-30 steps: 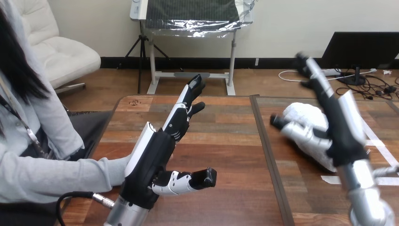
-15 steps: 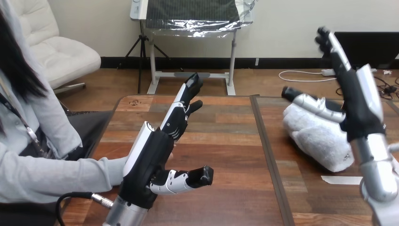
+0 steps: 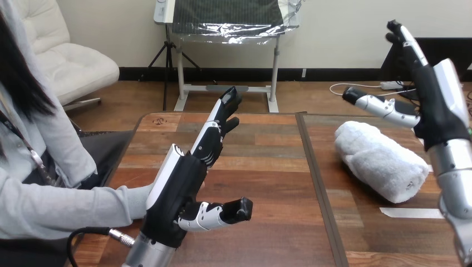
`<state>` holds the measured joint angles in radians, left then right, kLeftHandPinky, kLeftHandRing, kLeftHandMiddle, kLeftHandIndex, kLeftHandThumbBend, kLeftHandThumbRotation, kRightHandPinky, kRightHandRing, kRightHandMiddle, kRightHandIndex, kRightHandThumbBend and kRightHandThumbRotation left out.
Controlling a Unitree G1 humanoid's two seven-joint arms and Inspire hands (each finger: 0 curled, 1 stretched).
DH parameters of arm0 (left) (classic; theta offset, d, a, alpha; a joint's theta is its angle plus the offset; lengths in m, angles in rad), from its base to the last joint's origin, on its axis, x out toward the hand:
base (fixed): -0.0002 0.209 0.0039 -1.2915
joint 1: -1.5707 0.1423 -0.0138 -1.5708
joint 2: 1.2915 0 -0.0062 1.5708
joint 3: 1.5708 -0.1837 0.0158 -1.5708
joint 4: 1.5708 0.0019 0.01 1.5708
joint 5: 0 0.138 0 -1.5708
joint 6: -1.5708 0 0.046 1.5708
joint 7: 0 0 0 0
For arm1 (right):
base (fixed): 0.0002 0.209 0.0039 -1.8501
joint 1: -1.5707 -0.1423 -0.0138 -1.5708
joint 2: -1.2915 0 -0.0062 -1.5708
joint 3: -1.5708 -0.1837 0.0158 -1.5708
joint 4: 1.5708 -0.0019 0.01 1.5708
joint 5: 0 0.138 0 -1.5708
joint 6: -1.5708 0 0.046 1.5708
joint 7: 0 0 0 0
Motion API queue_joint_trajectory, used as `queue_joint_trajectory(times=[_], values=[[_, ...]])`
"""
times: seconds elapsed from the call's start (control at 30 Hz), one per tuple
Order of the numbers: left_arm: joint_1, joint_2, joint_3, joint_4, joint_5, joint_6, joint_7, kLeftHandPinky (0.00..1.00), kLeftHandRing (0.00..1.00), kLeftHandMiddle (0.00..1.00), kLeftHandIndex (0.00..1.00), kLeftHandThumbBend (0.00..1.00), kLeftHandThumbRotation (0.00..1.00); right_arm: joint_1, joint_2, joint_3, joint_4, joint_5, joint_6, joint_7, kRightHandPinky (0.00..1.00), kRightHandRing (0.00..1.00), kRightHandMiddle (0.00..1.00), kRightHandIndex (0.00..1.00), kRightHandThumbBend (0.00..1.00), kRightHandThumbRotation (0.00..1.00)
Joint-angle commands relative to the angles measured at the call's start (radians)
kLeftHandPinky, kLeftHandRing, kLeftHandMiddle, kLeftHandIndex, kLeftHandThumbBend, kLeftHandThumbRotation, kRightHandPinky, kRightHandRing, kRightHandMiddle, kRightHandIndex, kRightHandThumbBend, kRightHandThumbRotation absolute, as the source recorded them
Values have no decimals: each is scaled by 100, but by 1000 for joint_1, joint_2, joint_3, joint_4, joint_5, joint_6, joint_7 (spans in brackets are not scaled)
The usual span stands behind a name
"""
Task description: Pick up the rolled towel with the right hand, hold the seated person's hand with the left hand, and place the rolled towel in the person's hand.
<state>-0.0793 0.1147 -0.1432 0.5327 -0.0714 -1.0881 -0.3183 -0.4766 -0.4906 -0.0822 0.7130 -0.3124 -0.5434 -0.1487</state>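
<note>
A white rolled towel [image 3: 378, 161] lies on the right part of the wooden table [image 3: 261, 167], tilted from far left to near right. My right hand [image 3: 437, 105] hangs open in the air above and to the right of it, fingers stretched away from me and tipped slightly up and thumb pointing left, touching nothing. My left hand [image 3: 178, 192] stands open over the table's left part, fingers stretched away from me and thumb out to the right. The person's grey sleeve [image 3: 72, 206] reaches in from the left up to the back of that hand. The person's hand is hidden behind it.
A dark seam [image 3: 314, 178] splits the tabletop between my two hands. A strip of white tape [image 3: 412, 212] lies on the table near the towel's near end. The table's left edge runs beside the person.
My right hand has risen up and to the right, away from the towel, which now shows whole on the table. My left hand and the person's arm have hardly moved.
</note>
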Motion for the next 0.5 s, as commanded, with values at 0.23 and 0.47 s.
queue_joint_trajectory(times=[0.23,0.47], values=[[-20,1,2,-86,-6,2,-4,96,100,100,100,100,74,-213,-63,35,208,-55,45,-47,84,94,92,95,100,62],[-17,2,-2,-95,-10,-4,-8,96,100,100,100,100,74,-290,-75,58,341,-72,68,-54,81,92,90,93,100,62]])
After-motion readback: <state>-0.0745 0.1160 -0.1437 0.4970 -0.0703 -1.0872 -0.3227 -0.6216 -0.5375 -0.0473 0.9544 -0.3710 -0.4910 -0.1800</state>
